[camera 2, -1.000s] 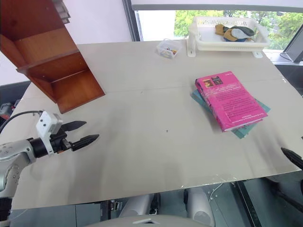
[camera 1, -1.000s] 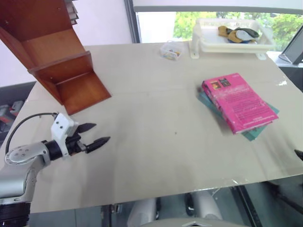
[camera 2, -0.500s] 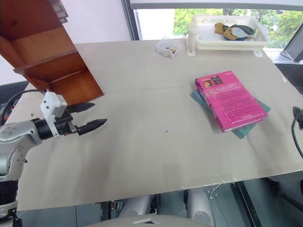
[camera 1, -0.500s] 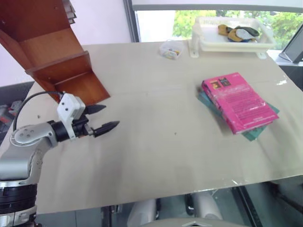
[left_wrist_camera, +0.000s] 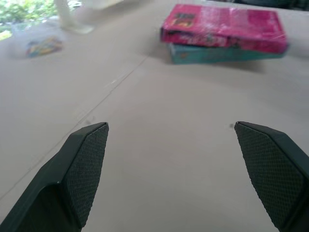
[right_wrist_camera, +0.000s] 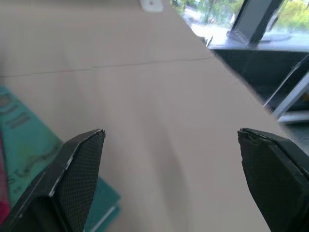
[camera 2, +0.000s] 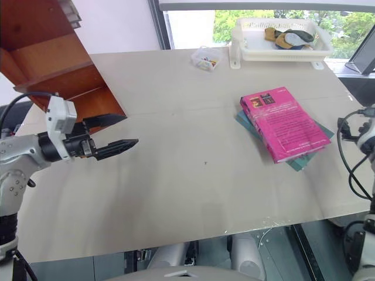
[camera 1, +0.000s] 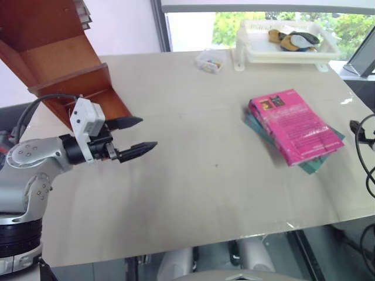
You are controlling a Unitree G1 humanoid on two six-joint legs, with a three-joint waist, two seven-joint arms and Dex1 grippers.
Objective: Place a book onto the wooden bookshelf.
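The bright pink book [camera 1: 293, 126] lies flat on a teal-green book [camera 1: 319, 162] at the right of the table; the left wrist view shows the pink book [left_wrist_camera: 222, 26] far ahead. The wooden bookshelf [camera 1: 64, 64] stands tilted at the far left corner. My left gripper [camera 1: 146, 133] hovers open and empty just right of the shelf's foot, pointing toward the books. In its wrist view my right gripper [right_wrist_camera: 170, 131] is open and empty over bare table, right of the teal-green book [right_wrist_camera: 29, 150]. Its wrist and cables [camera 2: 364, 136] show at the right table edge.
A white tray [camera 1: 281, 54] with cloth items stands at the back right. A small clear box [camera 1: 211, 61] of coloured bits sits beside it. A dark window post leans past the table's right edge. Bare table [camera 1: 205, 175] lies between shelf and books.
My left gripper has risen and moved right, up beside the shelf's foot. My right arm has come forward into view at the right table edge. The books have not moved.
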